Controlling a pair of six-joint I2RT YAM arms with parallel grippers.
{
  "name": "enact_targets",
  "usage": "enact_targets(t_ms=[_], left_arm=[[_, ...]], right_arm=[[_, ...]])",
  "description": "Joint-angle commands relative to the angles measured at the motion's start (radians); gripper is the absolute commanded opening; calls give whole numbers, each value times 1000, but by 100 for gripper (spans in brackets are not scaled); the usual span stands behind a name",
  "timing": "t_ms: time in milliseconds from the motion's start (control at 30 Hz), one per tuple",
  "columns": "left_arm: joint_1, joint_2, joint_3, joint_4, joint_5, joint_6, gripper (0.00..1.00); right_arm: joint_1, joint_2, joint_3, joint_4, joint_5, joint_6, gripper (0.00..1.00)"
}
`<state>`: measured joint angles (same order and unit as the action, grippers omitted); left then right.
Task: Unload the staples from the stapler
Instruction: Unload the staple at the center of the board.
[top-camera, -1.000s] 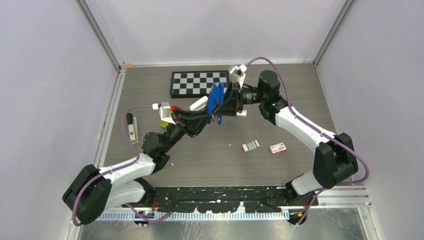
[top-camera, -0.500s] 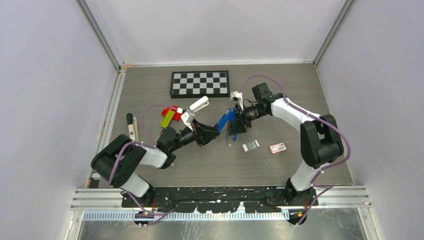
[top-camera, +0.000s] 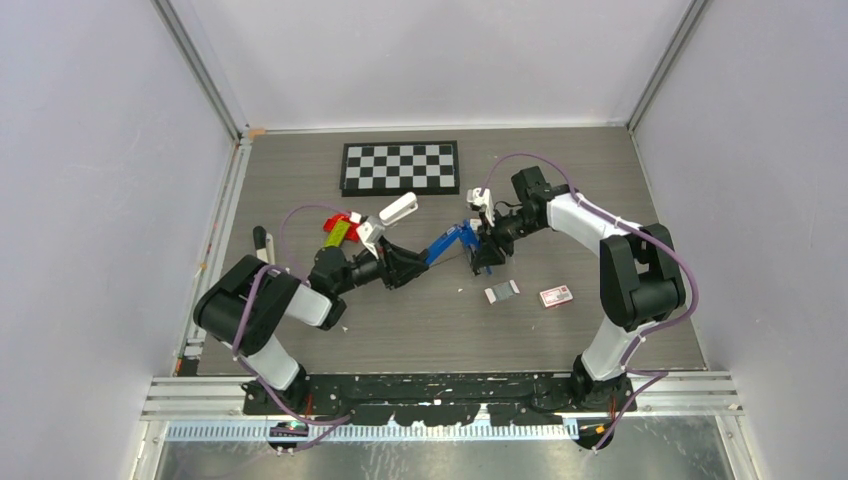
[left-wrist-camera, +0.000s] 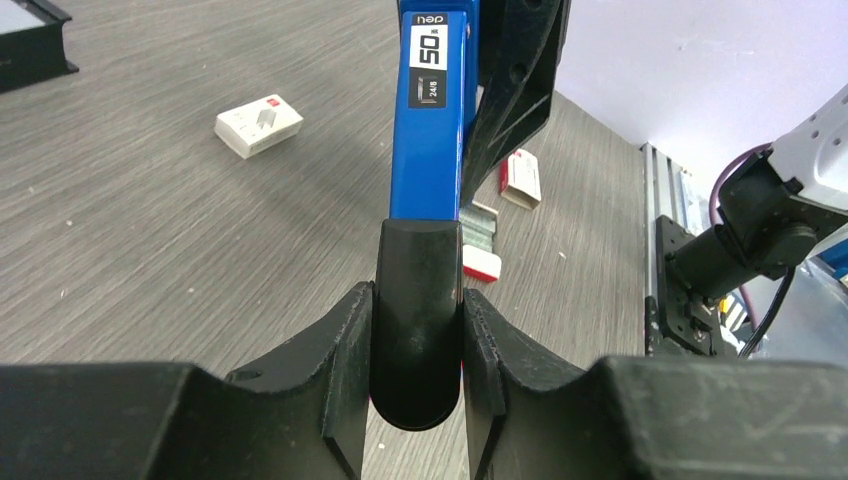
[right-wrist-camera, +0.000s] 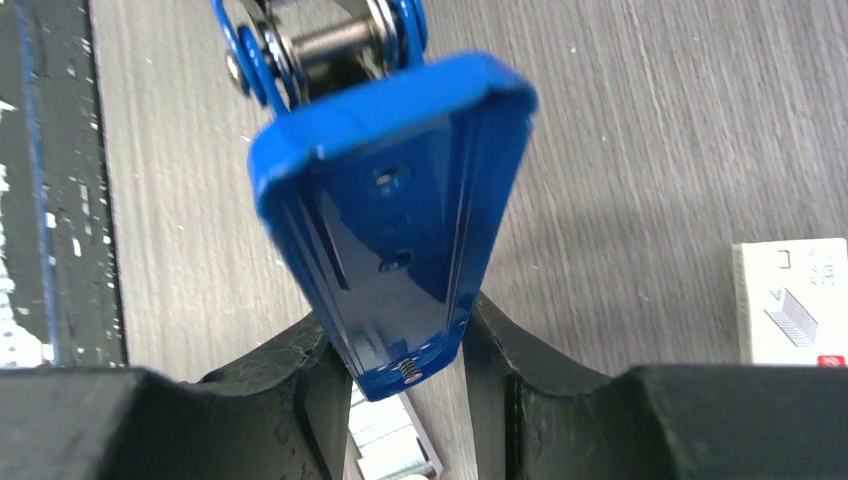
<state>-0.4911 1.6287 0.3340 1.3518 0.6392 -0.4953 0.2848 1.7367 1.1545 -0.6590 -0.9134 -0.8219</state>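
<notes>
Over the table, the top view shows the stapler swung open between the left gripper and right gripper, with a loose staple strip lying beneath. In the left wrist view, the fingers clamp the black end of its lid. In the right wrist view, the fingers pinch the blue base. I can't tell whether the magazine is empty.

**Grey wood-grain worktop, seen from above.** A checkerboard lies flat at 12 o'clock, near the far edge. A white stapler lies just on its near side, at 11 o'clock. A red and yellow-green object sits at 10 o'clock. A slim white-and-black item lies at 9 o'clock by the left edge. A staple strip and a small red-and-white box lie near each other, not touching, at 4 o'clock.
</notes>
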Motion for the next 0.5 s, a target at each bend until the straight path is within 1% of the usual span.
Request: enact_targets(t_ms=[0, 167, 300, 467], left_arm=[[50, 8, -40, 78, -67, 71, 0], [52, 15, -56, 36, -67, 105, 0], [52, 20, -69, 0, -72, 139, 0], [50, -3, -56, -127, -77, 202, 0]], right_arm=[[-37, -40, 47, -34, 170, -103, 1], [-37, -36, 76, -33, 295, -180, 1], [-37, -22, 76, -10, 355, -213, 1], [-34, -11, 58, 31, 411, -243, 1]])
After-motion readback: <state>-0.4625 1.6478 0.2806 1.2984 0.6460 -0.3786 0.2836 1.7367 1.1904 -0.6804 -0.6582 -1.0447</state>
